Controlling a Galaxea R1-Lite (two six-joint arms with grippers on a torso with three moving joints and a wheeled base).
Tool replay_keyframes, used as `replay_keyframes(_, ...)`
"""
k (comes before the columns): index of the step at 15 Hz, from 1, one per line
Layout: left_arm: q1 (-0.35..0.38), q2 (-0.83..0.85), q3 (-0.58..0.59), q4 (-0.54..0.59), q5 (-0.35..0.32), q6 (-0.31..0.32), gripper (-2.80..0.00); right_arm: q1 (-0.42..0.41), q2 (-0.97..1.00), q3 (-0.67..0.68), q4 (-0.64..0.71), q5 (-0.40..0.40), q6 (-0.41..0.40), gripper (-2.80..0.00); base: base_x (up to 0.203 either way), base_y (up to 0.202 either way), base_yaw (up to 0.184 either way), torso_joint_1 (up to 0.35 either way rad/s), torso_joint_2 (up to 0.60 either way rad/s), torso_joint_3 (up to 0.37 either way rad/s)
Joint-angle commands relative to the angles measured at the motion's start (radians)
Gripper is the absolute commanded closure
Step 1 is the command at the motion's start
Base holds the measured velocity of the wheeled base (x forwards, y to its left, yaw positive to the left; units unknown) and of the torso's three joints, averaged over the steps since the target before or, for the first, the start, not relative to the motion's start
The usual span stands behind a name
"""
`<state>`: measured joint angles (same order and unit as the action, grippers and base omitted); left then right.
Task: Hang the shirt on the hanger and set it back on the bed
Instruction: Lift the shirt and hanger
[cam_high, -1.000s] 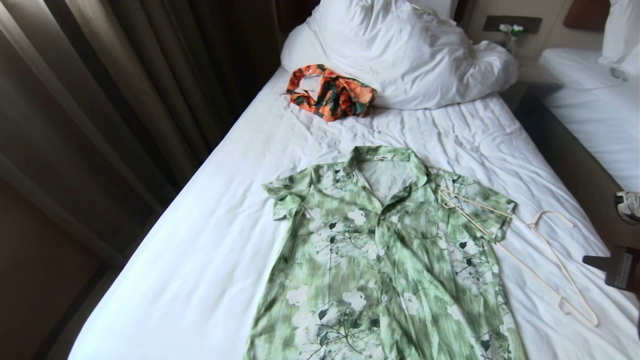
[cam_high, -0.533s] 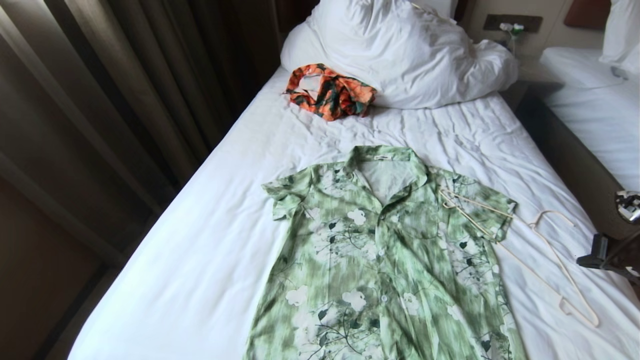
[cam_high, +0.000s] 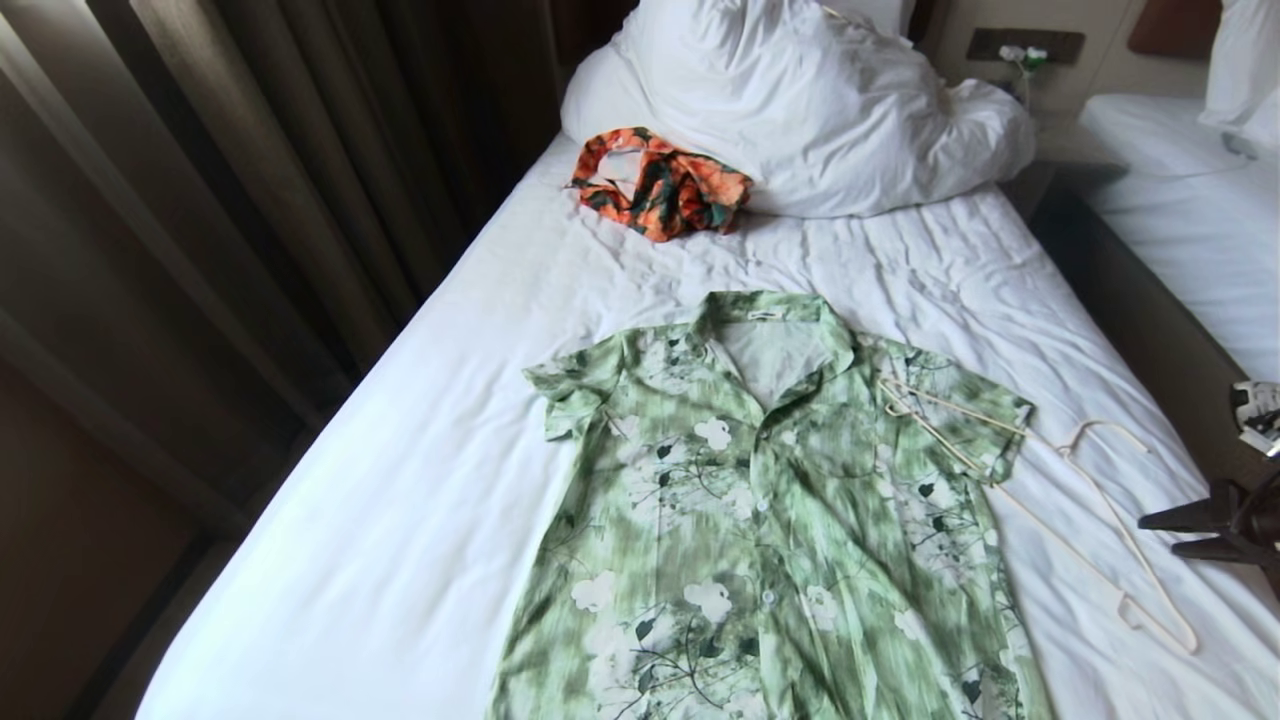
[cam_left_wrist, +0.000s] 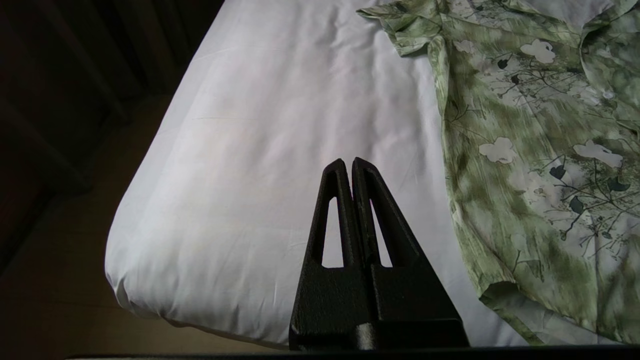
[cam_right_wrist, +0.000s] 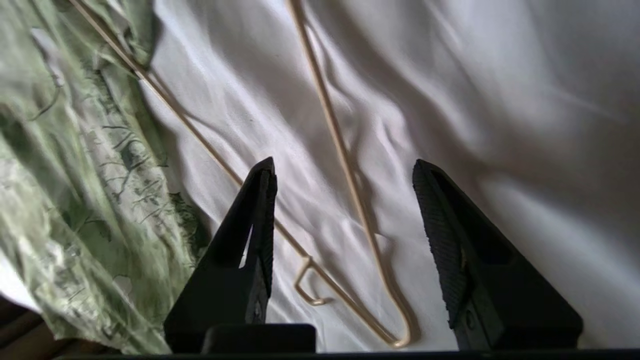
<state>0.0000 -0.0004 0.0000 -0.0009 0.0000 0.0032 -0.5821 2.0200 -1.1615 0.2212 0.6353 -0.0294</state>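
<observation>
Two grippers noted: right gripper (cam_right_wrist: 345, 167) spread above hanger (cam_right_wrist: 345, 170), which lies on bed (cam_high: 420, 480) partly across shirt (cam_high: 760, 520), presumably to grasp its wire; left gripper (cam_left_wrist: 349, 162) pressed together, parked.

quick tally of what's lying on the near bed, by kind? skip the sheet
Garments: 2 (green floral shirt, orange patterned garment)
Hangers: 1 (cream wire hanger)
Duvets: 1 bulky white heap; cannot tell if more
Total: 4
</observation>
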Motion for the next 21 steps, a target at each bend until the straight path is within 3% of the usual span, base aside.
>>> replay_keyframes(1, 0.000, 0.000, 0.000, -0.001, 0.000, 0.000, 0.00, -0.002, 0.041, -0.016, 0.000, 0.070, -0.007, -2.80, 0.000, 0.000, 0.000, 0.000, 0.00, 0.000)
replay_keyframes(6, 0.000, 0.000, 0.000, -0.001, 0.000, 0.000, 0.00, -0.001, 0.105, -0.005, 0.001, 0.252, -0.116, -2.80, 0.000, 0.000, 0.000, 0.000, 0.00, 0.000)
replay_keyframes(21, 0.000, 0.000, 0.000, -0.001, 0.000, 0.000, 0.00, 0.088, 0.187, 0.002, -0.129, 0.311, -0.130, -2.80, 0.000, 0.000, 0.000, 0.000, 0.00, 0.000)
